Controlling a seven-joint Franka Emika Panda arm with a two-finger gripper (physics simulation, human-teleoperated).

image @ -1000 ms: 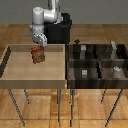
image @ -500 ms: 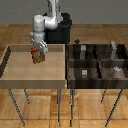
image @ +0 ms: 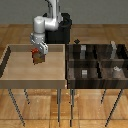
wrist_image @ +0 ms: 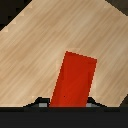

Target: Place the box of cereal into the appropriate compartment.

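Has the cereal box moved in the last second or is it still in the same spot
No. In the exterior view the box of cereal, held in the gripper, is still in about the same spot, judged against the tan tray's far wall.

The tray (image: 10,75) shows a matt, light wood-grain surface. The box of cereal (wrist_image: 74,80) presents a smooth, flat red face resembling card. The compartment organiser (image: 95,62) appears as dark, matt wood.

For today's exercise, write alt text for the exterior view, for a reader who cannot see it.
A white robot arm's gripper holds a red box of cereal in a light wooden tray on the exterior view's left. A dark compartmented bin containing small grey blocks stands to its right.
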